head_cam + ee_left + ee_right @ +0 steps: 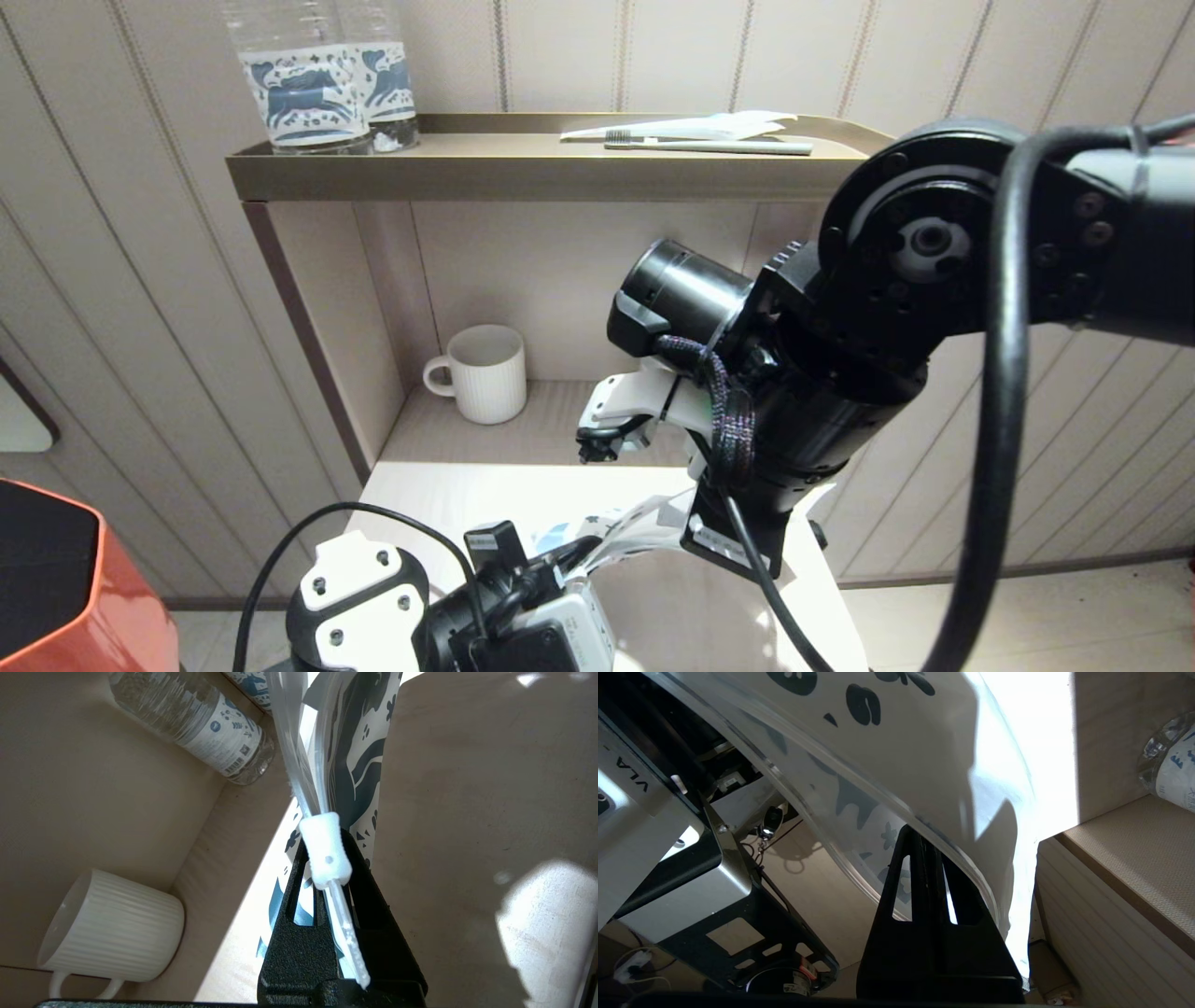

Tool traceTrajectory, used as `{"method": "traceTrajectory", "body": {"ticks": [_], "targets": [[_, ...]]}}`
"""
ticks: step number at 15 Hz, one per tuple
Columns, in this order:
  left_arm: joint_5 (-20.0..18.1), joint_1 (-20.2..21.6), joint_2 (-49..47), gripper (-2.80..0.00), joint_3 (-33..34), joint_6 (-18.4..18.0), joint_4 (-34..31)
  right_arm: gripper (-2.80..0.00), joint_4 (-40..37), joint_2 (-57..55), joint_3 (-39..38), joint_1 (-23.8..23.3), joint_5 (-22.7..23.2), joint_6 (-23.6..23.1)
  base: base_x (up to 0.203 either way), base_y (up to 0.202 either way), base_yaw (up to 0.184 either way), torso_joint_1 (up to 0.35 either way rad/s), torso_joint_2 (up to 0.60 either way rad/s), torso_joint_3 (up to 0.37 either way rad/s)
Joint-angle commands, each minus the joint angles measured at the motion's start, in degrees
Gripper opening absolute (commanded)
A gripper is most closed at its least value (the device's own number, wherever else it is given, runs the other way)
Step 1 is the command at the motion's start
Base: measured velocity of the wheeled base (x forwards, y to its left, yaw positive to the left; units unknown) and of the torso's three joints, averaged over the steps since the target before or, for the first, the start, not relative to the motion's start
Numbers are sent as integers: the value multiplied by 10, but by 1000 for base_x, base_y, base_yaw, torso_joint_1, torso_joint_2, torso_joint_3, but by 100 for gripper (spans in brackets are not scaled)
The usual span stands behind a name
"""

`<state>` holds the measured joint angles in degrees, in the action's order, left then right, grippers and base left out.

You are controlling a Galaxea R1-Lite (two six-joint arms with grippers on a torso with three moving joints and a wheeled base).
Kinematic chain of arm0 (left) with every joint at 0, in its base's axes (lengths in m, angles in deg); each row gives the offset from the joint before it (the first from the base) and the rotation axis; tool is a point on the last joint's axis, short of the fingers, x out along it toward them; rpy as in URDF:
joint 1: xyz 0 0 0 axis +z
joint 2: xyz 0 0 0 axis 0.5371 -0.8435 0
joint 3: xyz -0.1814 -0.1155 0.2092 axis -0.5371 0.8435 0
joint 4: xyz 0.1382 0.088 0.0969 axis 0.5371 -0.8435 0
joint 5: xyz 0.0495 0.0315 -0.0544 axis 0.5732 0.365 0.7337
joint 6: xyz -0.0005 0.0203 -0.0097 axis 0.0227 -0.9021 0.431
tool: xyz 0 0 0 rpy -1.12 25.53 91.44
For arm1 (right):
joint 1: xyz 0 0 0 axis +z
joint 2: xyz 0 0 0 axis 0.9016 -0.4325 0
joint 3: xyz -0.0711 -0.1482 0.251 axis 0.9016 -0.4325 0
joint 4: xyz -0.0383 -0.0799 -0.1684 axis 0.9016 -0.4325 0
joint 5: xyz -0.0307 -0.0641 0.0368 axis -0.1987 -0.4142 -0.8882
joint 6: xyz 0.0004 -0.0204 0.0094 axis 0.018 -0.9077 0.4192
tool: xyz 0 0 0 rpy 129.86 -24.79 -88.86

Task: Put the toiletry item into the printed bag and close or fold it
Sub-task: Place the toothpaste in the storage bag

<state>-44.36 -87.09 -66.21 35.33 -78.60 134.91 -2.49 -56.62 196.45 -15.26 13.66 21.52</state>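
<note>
I see two bottles [322,79] at the top shelf's [523,173] left end, a toothbrush [709,145] on its right, a mug [481,373] below, the printed bag [635,527] over the bench [467,495].

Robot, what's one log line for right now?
left gripper: shut on printed bag | right gripper: shut inside printed bag | mug: on shelf

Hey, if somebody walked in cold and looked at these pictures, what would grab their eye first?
Most striking is the printed bag, a white pouch with dark blue shapes, pinched by the left arm low over the white table: the left gripper is shut on it beside its white slider tab, the right gripper shut inside its open mouth. Next, the big black right arm fills the head view. Above, a toothbrush lies on the shelf near two bottles.
</note>
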Motion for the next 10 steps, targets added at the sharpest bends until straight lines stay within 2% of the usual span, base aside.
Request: {"method": "traceTrajectory", "body": {"ticks": [1,8,10], "targets": [[0,0,-1,-280,0,-2,5,0,-1,1,-1,-1,-3,-1,0,0,0,0,0,0],[-1,1,-16,-280,-10,9,7,0,0,51,-10,-1,7,6,0,0,0,0,0,0],[-1,6,-20,-280,-13,51,7,0,1,86,-15,0,31,6,0,0,0,0,0,0]]}}
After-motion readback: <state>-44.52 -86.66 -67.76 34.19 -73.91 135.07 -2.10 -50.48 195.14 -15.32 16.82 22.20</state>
